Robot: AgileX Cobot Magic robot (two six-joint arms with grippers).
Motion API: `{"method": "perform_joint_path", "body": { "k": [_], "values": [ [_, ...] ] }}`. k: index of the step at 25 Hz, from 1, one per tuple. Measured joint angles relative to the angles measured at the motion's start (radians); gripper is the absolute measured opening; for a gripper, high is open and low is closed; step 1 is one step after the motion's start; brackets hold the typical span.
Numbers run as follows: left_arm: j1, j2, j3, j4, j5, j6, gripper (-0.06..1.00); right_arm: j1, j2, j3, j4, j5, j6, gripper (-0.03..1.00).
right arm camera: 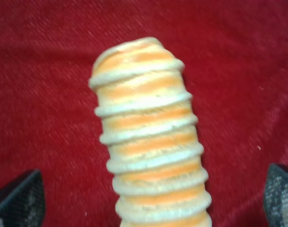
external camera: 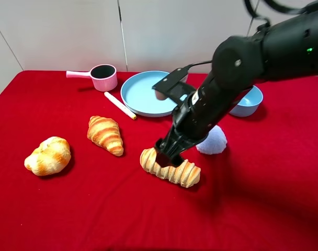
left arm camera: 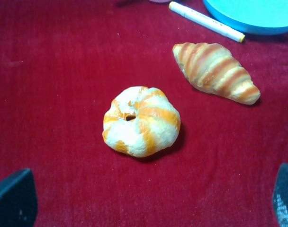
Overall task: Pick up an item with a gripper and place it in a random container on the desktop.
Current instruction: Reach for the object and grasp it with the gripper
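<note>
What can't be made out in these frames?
Exterior high: the right gripper covers the loaf mid-length, so contact is unclear.
Right wrist: one end of the loaf is cut off by the frame edge.
Exterior high: the arm hides part of the blue bowl.

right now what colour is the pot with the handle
Pink pot, dark inside; clearest in the exterior high view.

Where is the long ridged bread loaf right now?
In the high view, the loaf lies near centre on the red cloth, under the right gripper, right of the croissant.
</note>
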Motion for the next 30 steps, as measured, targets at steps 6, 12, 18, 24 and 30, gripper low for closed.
{"method": "perform_joint_path", "body": {
  "k": [6, 12, 18, 24, 30],
  "values": [
    [0.000, 0.000, 0.000, 0.000, 0.000, 0.000, 1.00, 0.016, 0.084, -0.001, -0.005, -0.047, -0.001, 0.69],
    [0.000, 0.000, 0.000, 0.000, 0.000, 0.000, 1.00, 0.016, 0.139, -0.001, 0.000, -0.075, -0.001, 0.69],
    [0.000, 0.000, 0.000, 0.000, 0.000, 0.000, 1.00, 0.016, 0.165, -0.001, 0.001, -0.108, -0.002, 0.69],
    [0.000, 0.000, 0.000, 0.000, 0.000, 0.000, 1.00, 0.016, 0.204, -0.001, 0.001, -0.130, -0.003, 0.69],
    [0.000, 0.000, 0.000, 0.000, 0.000, 0.000, 1.00, 0.016, 0.208, -0.001, -0.002, -0.130, -0.003, 0.69]
  ]
}}
